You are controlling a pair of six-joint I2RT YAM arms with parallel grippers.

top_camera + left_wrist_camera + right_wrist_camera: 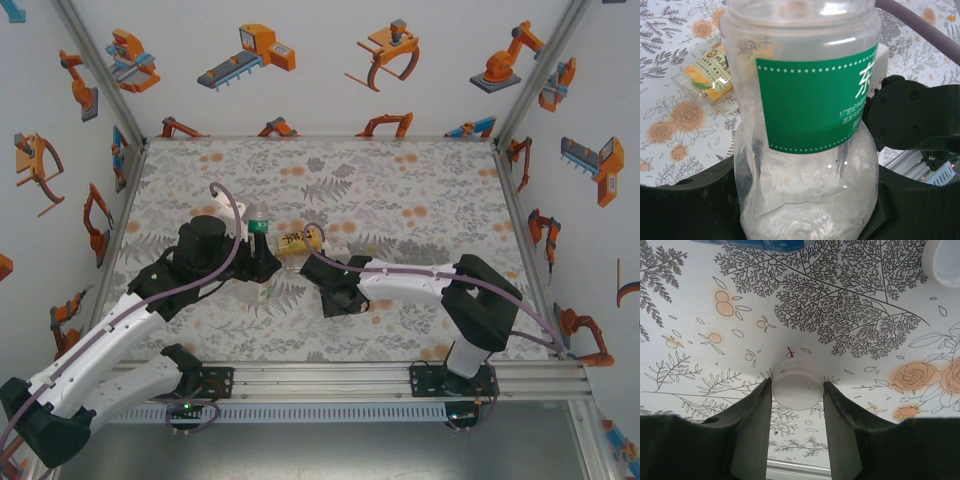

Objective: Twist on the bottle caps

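1. Green-labelled bottle point(810, 105) sits closest to the left wrist camera. The left gripper point(256, 250) is clamped around its lower body and holds it upright, left of the middle of the floral mat point(865, 330).
2. The right gripper point(797, 391) is narrowed onto a white cap point(796, 380). Its fingers point(757, 415) press on both sides of the cap, which looks to be down on the mat.
3. From that cap, the held bottle lies to the left and farther from the arm bases. The bottle's long axis is vertical, with the neck up. By my reading, the cap must rise, travel left and come down onto the neck. The right arm is the one placed to carry it.
4. Bottles: three. They are the held one, a yellow-labelled bottle point(295, 242) lying on its side between the grippers, and a blue-labelled bottle point(750, 244) at the frame edge.
5. Caps: two. They are the gripped one and a second cap point(945, 260) beyond it to the right. Whether the held bottle's neck is bare I cannot tell.
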